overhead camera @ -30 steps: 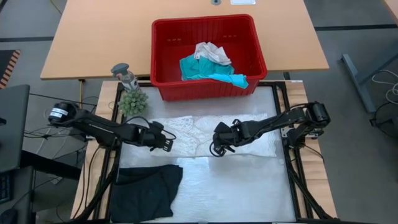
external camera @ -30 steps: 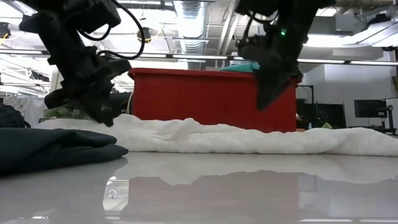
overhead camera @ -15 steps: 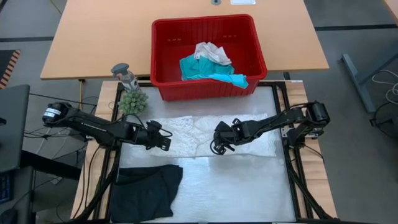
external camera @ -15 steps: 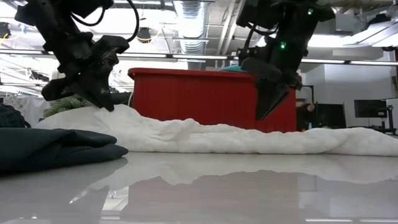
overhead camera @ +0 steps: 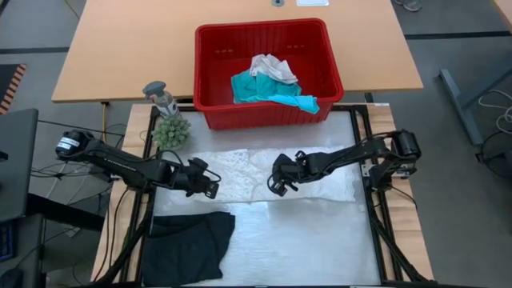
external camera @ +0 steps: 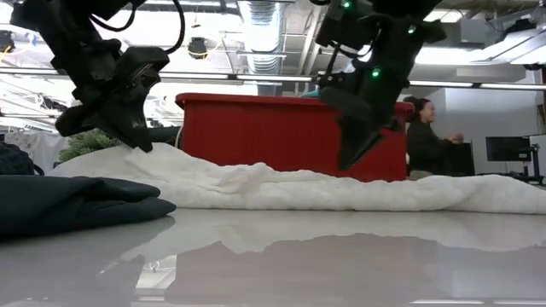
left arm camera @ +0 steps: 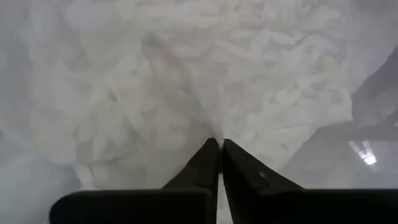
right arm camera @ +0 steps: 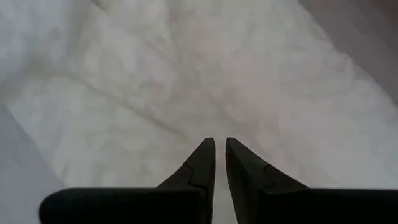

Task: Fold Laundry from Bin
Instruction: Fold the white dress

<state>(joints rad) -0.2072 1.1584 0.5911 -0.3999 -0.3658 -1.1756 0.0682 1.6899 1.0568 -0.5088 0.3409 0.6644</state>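
Both end effectors (overhead camera: 210, 189) (overhead camera: 276, 184) closed — left pinching white laundry (overhead camera: 248, 172); bin (overhead camera: 210, 80) behind.

You are working in a lab or open-plan workshop: exposed ceiling ducts (external camera: 260, 21) and strip lights overhead, a dark monitor (external camera: 505, 148) at the far wall, a person (external camera: 424, 136) at a desk, cables (overhead camera: 50, 170) trailing beside the framed table (overhead camera: 320, 240).

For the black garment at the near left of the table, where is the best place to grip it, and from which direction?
The black garment lies folded flat, apart from the white lacy cloth. Probably best to pinch its free corner toward the table's middle, coming down from above: the low view shows a rounded fold edge there, thick enough for the fingers to close around.
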